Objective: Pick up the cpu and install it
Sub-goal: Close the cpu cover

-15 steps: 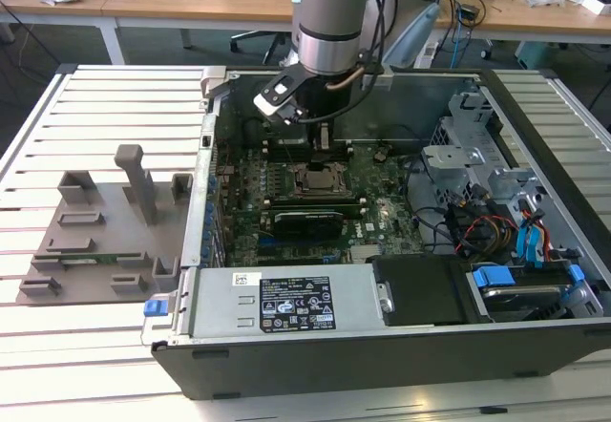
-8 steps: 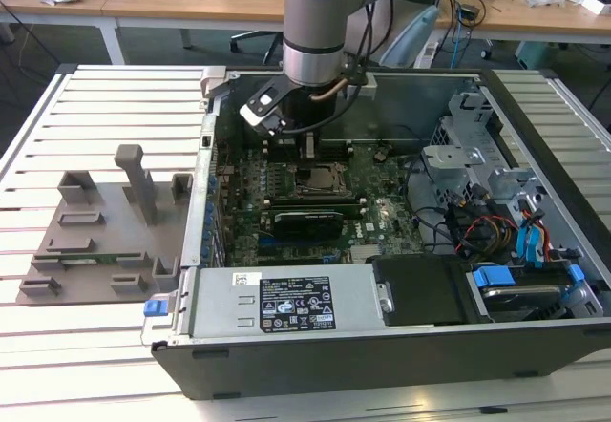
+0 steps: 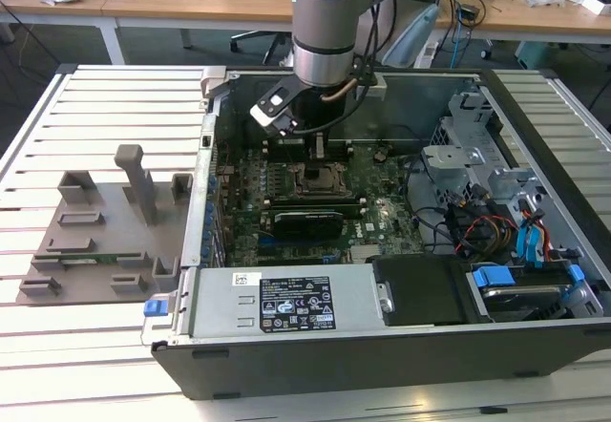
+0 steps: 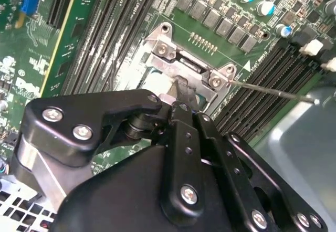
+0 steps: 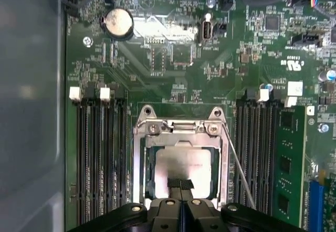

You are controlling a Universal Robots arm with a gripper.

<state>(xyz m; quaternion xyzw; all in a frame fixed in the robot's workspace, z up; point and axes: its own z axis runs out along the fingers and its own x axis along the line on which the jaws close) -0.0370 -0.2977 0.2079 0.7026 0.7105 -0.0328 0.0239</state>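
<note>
So the cpu (image 5: 184, 166) is sitting flat inside the socket frame (image 5: 137, 164), silvery top up, in the first wrist view. We only get part of it, because the tool (image 5: 180, 186) covers the edge nearest that camera. In the second wrist view the tool's black body hides most of the frame's opening.

A thin lever rod (image 5: 239, 169) runs just beside the frame, and memory slots (image 5: 100, 158) flank it on both sides on the green motherboard (image 5: 173, 53). Around that is the open pc case (image 3: 401, 369), lying on a pale slatted counter (image 3: 115, 97). A grey holder plate (image 3: 100, 226) sits well apart from the frame, on the exterior view's left. Wooden desks (image 3: 172, 2) stand beyond the case.

The tool's tips are pressed together right at the cpu's edge. We can't tell if they actually touch it.
</note>
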